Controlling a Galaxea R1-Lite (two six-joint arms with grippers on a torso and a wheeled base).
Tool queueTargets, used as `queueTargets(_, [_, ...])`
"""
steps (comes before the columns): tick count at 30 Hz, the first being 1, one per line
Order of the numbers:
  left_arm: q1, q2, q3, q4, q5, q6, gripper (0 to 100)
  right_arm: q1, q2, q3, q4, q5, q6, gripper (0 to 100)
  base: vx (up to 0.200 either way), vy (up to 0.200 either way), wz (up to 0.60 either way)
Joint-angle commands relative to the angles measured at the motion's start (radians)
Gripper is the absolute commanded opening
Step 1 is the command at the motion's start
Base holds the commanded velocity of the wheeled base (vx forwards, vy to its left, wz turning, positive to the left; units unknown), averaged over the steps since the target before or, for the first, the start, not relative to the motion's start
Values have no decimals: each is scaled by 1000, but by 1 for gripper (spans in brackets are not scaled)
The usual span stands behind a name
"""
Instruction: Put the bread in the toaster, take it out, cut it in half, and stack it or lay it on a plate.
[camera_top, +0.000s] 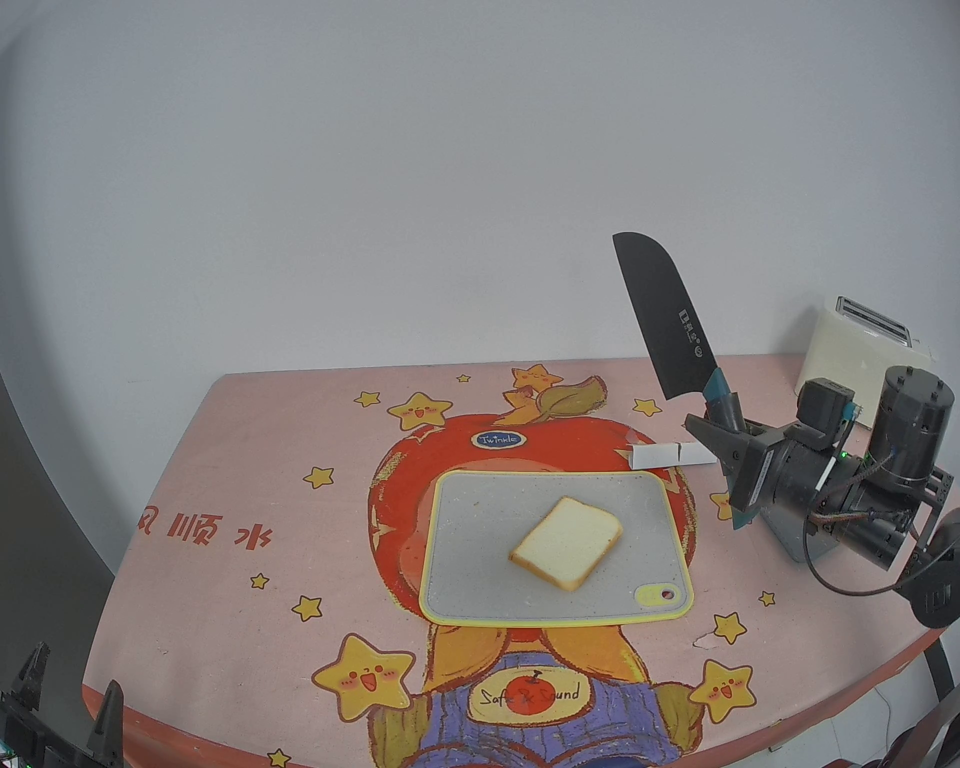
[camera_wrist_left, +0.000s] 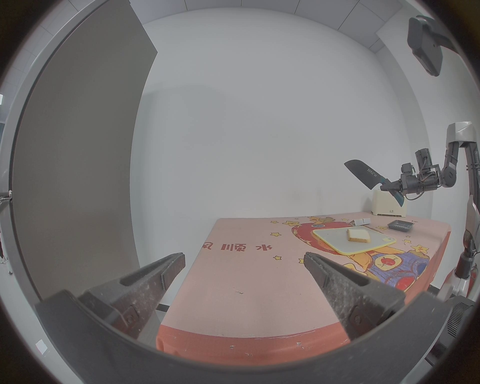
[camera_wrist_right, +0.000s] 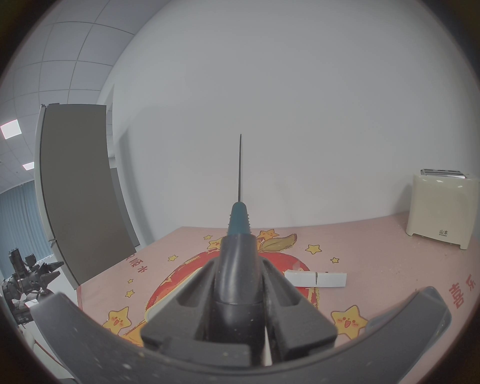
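- Table (camera_top: 250, 560), pink top with cartoon apple and star print. The right claw (camera_top: 728, 432) hangs above its right part. The left claw (camera_top: 72, 685) sits off its near-left corner, low and well apart from everything on it.
- Cutting board (camera_top: 480, 560), grey with a yellow rim, flat on the table. It lies to the left of the right claw and lower than it, not touching. It is far from the left claw, across the table toward the right.
- Toaster (camera_top: 860, 350), cream, upright at the far right of the table. It stands behind the right claw and a bit to its right, slots up, apart from the claw.
- Right claw, also seen in the wrist view (camera_wrist_right: 239, 260): fingers clamped on the handle of the knife (camera_top: 665, 310). The dark blade sticks up out of the claw, tilted left, tip highest, and stays in the air off the board.
- Left claw (camera_wrist_left: 244, 260): fingers spread wide apart with nothing between them, pointing ahead toward the back wall, with the board off to their right.
- Bread (camera_top: 567, 542), one pale slice lying flat on the board, whole. It is left of the right claw, nearer the robot and lower, apart from claw and blade. In the left wrist view (camera_wrist_left: 358, 235) it is far ahead of the left claw.
- White strip (camera_top: 673, 455) flat on the table, just left of the right claw, behind the board's far right corner.
- Small dark tray (camera_wrist_left: 401, 225) on the table, on the right claw's side of the board, near the toaster.
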Motion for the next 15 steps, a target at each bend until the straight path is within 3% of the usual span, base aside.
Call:
queueTargets(1, [0, -10, 16, 0, 0, 2, 100, 4, -5, -135, 143, 4, -1, 0, 0, 0, 0])
queueTargets(4, [0, -10, 16, 0, 0, 0, 100, 7, -13, -187, 240, 2, -6, 0, 0, 0, 0])
queueTargets(7, [0, -10, 16, 0, 0, 0, 100, 10, -39, -286, 444, 2, -53, 0, 0, 0, 0])
queueTargets(15, [0, -10, 16, 0, 0, 0, 100, 60, -45, -334, 629, -4, -84, 0, 0, 0, 0])
